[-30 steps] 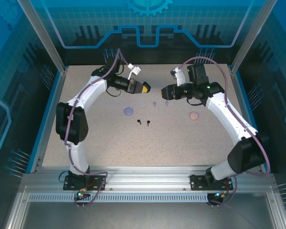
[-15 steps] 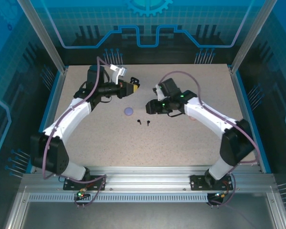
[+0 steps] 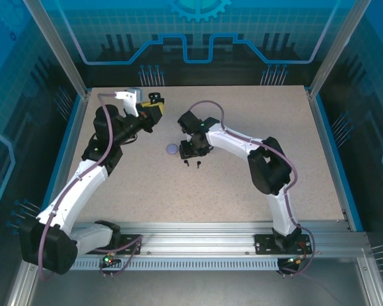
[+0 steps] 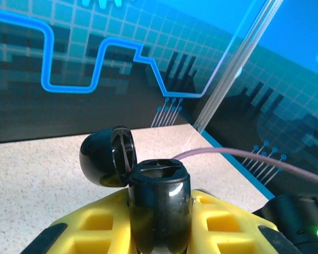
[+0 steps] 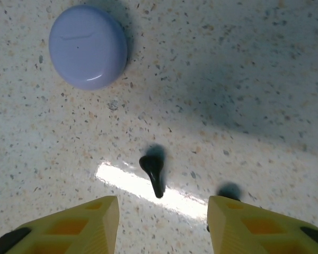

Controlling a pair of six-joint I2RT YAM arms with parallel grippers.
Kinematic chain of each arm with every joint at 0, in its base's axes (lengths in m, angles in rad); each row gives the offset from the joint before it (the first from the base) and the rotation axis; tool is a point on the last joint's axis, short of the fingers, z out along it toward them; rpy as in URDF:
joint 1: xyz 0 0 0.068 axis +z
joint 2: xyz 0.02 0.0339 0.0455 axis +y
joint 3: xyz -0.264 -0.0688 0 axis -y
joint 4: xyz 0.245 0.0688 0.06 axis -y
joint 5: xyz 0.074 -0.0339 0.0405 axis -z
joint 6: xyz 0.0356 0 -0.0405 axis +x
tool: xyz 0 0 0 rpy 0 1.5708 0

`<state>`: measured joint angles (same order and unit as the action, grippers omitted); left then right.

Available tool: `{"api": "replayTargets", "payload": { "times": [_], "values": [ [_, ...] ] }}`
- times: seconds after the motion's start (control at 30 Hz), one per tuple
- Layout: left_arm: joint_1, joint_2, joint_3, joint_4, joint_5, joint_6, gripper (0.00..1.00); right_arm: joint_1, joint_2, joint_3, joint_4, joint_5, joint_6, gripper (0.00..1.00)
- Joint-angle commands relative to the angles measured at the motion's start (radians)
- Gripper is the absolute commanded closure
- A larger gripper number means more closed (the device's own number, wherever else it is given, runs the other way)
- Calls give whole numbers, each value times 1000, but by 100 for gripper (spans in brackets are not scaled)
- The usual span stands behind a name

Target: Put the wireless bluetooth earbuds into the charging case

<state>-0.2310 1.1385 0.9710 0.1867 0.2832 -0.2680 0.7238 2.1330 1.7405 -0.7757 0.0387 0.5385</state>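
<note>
Speckled beige table (image 3: 242, 191), glowing blue circuit-pattern panels (image 3: 198, 38) all round. Left claw (image 4: 159, 222) clamped on the black case (image 4: 158, 180), lid flipped up. Right claw (image 5: 161, 222) hangs part-open, gripping nothing, over 2 black earbuds (image 5: 152, 172) lying on the table near the lilac case (image 5: 88, 46).

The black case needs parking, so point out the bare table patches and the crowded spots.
Bare: the wide stretch of table between the right arm and the right rail, and the near strip between the black earbuds and the front rail. Crowded: the centre, where the lavender case, earbuds and right pincer cluster.
</note>
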Motion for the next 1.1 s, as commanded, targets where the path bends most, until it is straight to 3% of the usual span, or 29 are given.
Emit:
{"api": "replayTargets", "payload": {
  "times": [0.0,0.47,1.07],
  "values": [
    [10,-39,-15,46,-64,-23,100,27,66,89,-117,35,-31,53],
    [9,-56,-18,43,-78,-22,100,61,242,280,-256,57,-67,57],
    [10,-53,-43,66,-81,-37,100,73,307,339,-293,90,-69,63]
  ]
}}
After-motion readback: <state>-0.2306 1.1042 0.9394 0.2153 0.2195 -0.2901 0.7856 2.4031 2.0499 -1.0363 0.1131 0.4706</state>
